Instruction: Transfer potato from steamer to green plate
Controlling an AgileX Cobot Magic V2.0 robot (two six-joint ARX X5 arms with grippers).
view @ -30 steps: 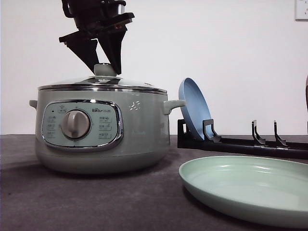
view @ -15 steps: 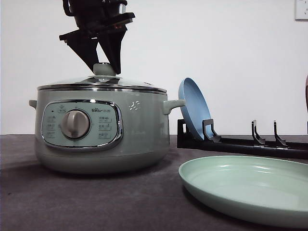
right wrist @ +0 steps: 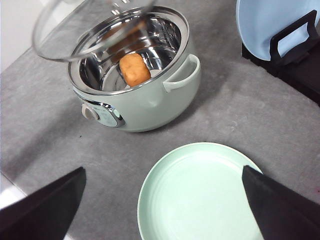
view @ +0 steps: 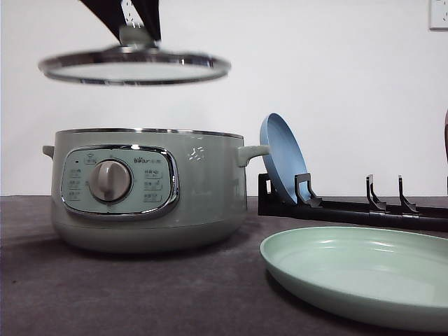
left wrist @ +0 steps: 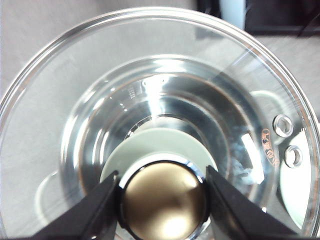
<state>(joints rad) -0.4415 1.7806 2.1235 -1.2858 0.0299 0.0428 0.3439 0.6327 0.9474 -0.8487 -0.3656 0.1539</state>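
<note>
Your left gripper [left wrist: 162, 200] is pinched on the lid knob [left wrist: 164, 197], one finger pressed against each side of the brassy cap at the bottom centre of the left wrist view. In the front view those fingers [view: 148, 15] run out of the top edge, and the glass lid [view: 134, 68] hangs from them in the upper left of the frame, roughly level, well clear of the steamer [view: 147, 189]. A second ago that lid sat closed on the pot's chrome rim; now there is open air between them, so the pot is uncovered.

That opens the way to the potato [right wrist: 134, 69]. In the right wrist view it lies inside the steel bowl of the steamer, in the upper left of the frame, partly overhung by the raised lid's edge. Your right gripper [right wrist: 165, 200] is spread wide and holds nothing; its two dark fingers [right wrist: 45, 205] frame the bottom corners, with the green plate [right wrist: 200, 195] between them at bottom centre, bare.

Beyond that, a blue plate [view: 281, 157] stands on edge in the black rack [view: 350, 206], right of the pot.

Judging by this, the lid should next swing aside before your right arm reaches in.
</note>
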